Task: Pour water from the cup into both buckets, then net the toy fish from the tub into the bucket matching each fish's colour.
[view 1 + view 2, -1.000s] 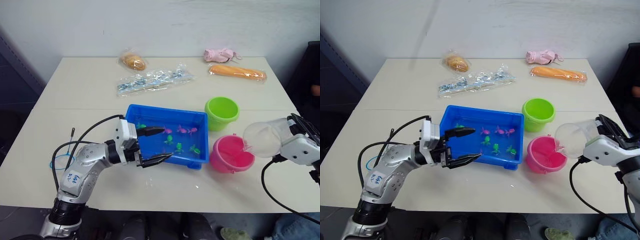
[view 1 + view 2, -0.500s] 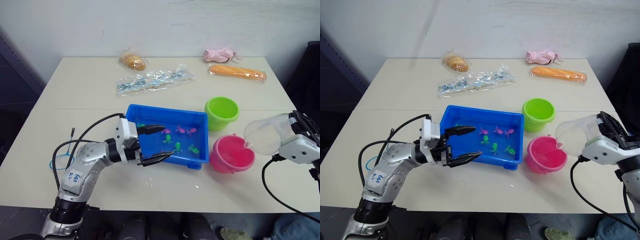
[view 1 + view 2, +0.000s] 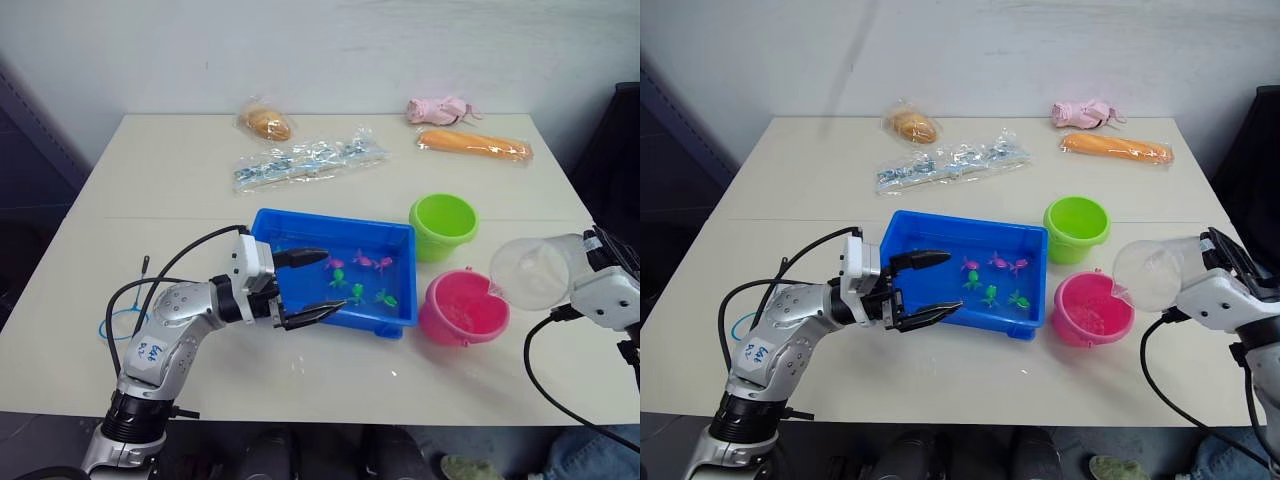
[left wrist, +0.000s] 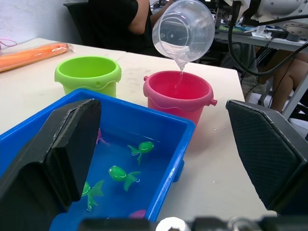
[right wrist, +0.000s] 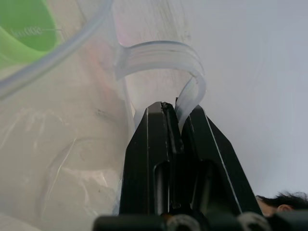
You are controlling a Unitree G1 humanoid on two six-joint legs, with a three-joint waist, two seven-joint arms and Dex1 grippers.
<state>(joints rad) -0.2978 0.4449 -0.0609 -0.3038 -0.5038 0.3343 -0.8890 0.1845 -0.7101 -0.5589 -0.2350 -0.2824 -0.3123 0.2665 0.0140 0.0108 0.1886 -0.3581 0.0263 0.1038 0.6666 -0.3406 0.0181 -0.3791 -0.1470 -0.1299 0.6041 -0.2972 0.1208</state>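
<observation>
**Cup tipped over pink bucket, left gripper at tub**

Here, in the left eye view, the right gripper (image 3: pixel 585 262) held the clear measuring cup (image 3: pixel 535 272) tilted on its side, its lip just above the right rim of the pink bucket (image 3: pixel 463 308). The lime green bucket (image 3: pixel 443 224) stood just behind the pink one, both on the table (image 3: pixel 180 180) to the right of the blue tub (image 3: pixel 335 268). The left gripper (image 3: pixel 308 285) hovered over the tub's left end with its two black fingers spread wide apart and nothing between them. Small pink and green toy fish (image 3: pixel 368 294) lay in the tub's right half. The blue-rimmed net (image 3: pixel 126 322) lay flat near the table's left edge, beside the left arm.

In the left wrist view, a thin stream of water (image 4: pixel 181 67) ran from the cup's lip into the pink bucket. Three green fish floated in the tub, and the spread fingers (image 4: pixel 67 144) framed the scene.

In the right wrist view, the right gripper's fingers (image 5: pixel 149 154) were pressed together on the cup's clear handle (image 5: pixel 166 62).
</observation>
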